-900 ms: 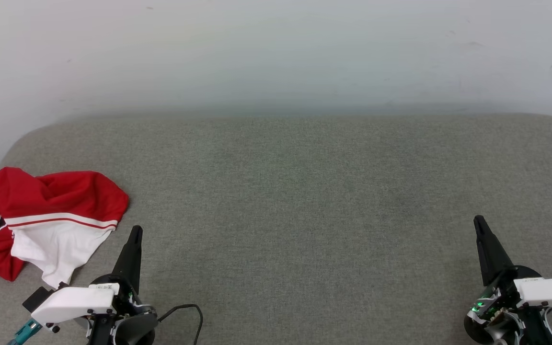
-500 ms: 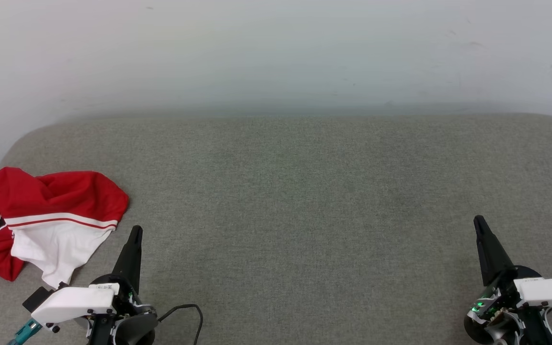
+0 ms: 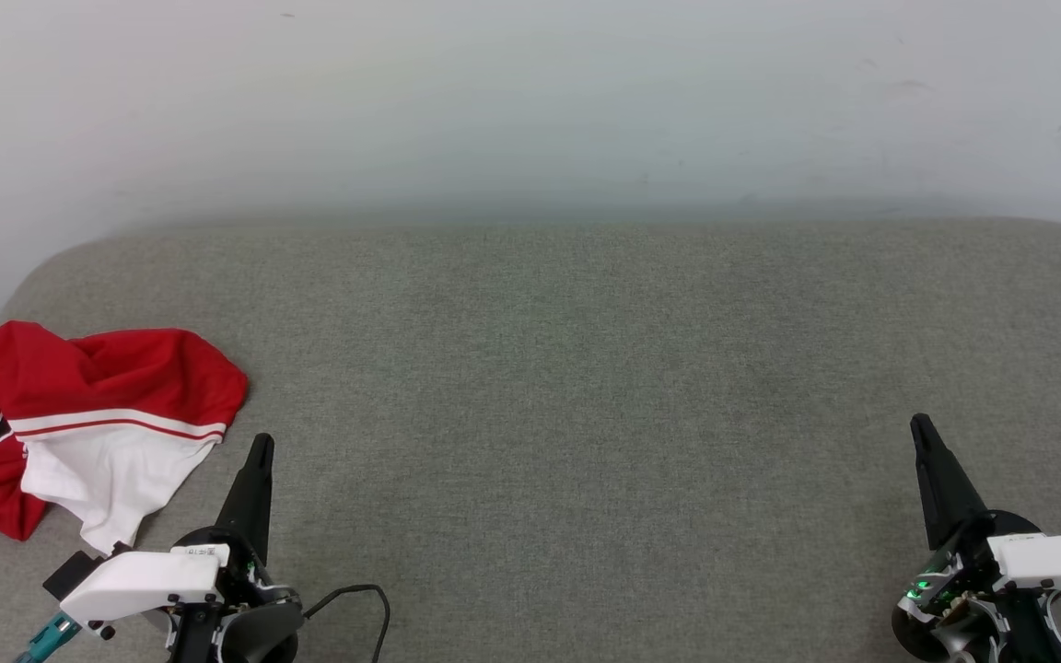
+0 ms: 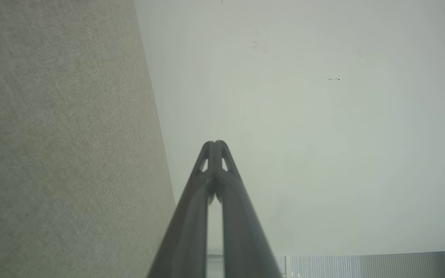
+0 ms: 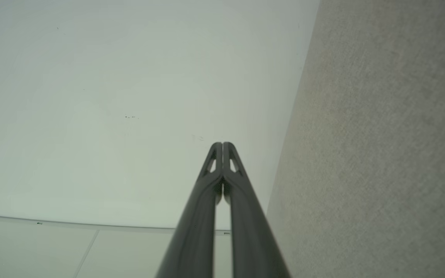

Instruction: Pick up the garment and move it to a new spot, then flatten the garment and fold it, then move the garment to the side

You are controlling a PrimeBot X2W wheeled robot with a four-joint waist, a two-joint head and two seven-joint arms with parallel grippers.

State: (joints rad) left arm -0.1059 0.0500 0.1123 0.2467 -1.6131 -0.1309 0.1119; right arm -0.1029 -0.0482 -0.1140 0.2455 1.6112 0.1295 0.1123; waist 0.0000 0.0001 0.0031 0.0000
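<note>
Pickup not yet begun: garment point(image 3: 79, 414) lies crumpled at nine o'clock on the cushion point(image 3: 586, 387). Left gripper point(image 3: 260, 444) and right gripper point(image 3: 918, 425) rest pinched together, empty. Next, the left should part its fingers and reach toward ten o'clock.

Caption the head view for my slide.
Crumpled red garment far left on grey cushion; left gripper and right gripper shut, empty.

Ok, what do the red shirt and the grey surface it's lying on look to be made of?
The garment: thin, soft cloth, probably a synthetic jersey knit; matte, slumped in loose folds with no stiffness. The grey surface: woven upholstery-type fabric, matte and flecked; the weave shows close up in the wrist views, and its rounded corners hint at padding underneath.
</note>
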